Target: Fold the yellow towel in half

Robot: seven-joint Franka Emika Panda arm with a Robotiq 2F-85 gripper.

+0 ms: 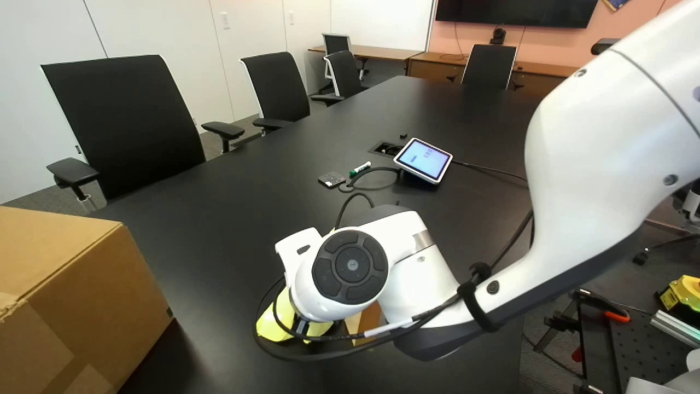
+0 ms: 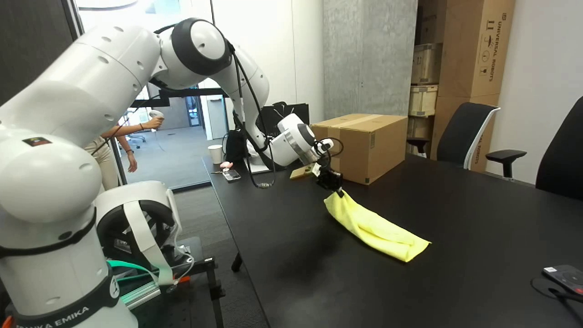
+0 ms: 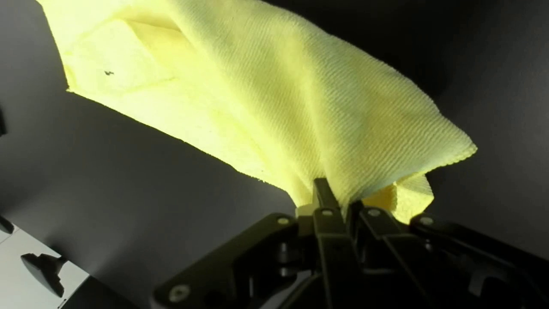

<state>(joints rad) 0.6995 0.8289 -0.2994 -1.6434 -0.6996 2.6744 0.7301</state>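
Your gripper (image 3: 337,196) has its fingers (image 3: 325,194) pinched on a bunched end of the yellow towel (image 2: 377,229), which in an exterior view slopes down rightward over the black table (image 2: 455,291), nearer than the cardboard box (image 2: 387,148).

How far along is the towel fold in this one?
Done: the tool is shut on the towel. In hand: the pinched end appears raised above the table, with the rest sloping away. Left, most likely: laying that end over, squaring the edges and letting go, since the towel looks creased and bunched rather than neatly halved.
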